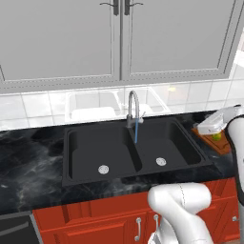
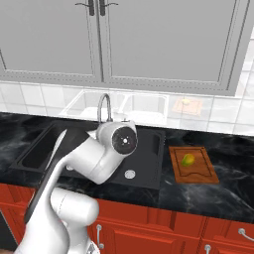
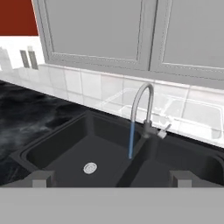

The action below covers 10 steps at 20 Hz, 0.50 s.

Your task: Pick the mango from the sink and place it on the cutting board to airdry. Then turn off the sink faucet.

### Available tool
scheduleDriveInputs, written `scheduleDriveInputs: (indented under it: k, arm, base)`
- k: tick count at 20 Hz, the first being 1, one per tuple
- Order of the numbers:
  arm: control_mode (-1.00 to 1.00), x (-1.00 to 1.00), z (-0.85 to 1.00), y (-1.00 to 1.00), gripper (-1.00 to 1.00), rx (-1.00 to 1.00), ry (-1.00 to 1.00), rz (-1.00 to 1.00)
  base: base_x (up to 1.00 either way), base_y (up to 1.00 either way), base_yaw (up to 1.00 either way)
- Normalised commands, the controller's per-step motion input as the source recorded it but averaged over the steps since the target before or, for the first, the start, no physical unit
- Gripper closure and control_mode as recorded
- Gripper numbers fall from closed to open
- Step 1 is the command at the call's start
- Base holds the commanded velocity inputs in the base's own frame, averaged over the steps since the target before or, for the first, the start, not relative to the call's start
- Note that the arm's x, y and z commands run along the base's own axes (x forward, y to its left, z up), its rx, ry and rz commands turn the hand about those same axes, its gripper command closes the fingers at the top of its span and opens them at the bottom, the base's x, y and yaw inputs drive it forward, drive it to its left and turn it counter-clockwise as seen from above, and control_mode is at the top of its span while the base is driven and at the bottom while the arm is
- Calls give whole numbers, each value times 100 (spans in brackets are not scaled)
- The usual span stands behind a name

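Note:
The yellow-green mango (image 2: 188,159) lies on the brown cutting board (image 2: 198,173), on the counter right of the black double sink (image 2: 150,147). In the left base view the mango (image 1: 217,137) peeks out from behind my arm on the cutting board (image 1: 213,143). The grey gooseneck faucet (image 3: 142,106) stands behind the divider of the sink (image 3: 61,148), its side lever (image 3: 164,130) pointing right, and a thin blue water stream (image 3: 131,141) runs down. My gripper (image 3: 111,178) is open and holds nothing, facing the faucet (image 1: 133,106) from above the sink's front right.
A white reflection of the sink shows in the tiled wall behind the sink (image 1: 95,143). Grey wall cabinets (image 1: 119,38) hang above it. Black marble counter (image 1: 28,157) stretches to the left. Red base cabinets (image 2: 163,223) run below.

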Motion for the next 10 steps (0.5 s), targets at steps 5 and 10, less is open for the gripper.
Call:
scheduleDriveInputs:
  k: [5, 10]
  arm:
    - [-100, 25, -36, 7, -100, -3, 0, 7]
    - [-100, 32, -28, 2, -100, 0, 0, 4]
  base:
    - [0, 0, 0]
    - [0, 0, 0]
